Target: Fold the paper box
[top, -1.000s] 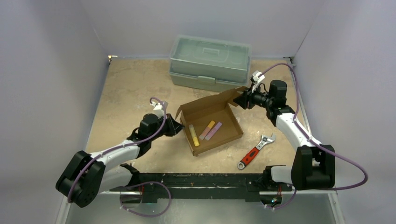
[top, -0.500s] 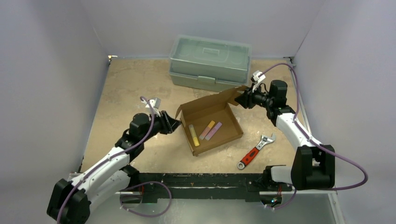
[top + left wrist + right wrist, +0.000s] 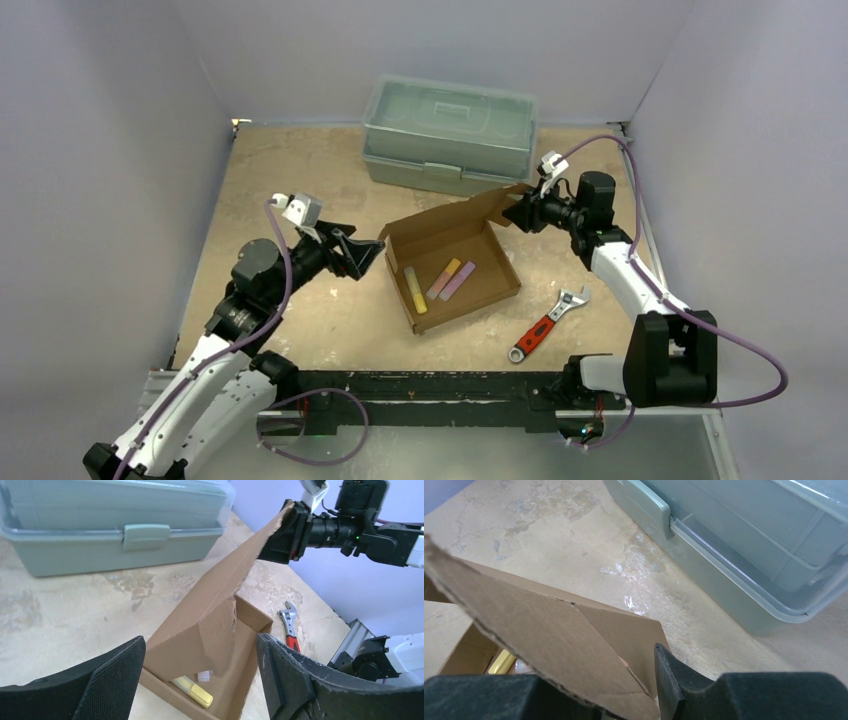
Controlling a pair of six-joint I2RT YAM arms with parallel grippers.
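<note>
Jaws of the left gripper [image 3: 362,254] stand wide apart with nothing between them, just beside the left corner of the paper box [image 3: 490,272]. The box sits mid-table, turned a little, in front of the toolbox [image 3: 450,130], and its open tray lies to the right of those jaws. Three coloured sticks [image 3: 444,278] lie inside. The lid flap rises from the back wall, slanting up to the right, where the right gripper [image 3: 522,213] pinches its far corner. By my reading the left arm is nearer the lid's left end, so guiding that end down falls to it.
</note>
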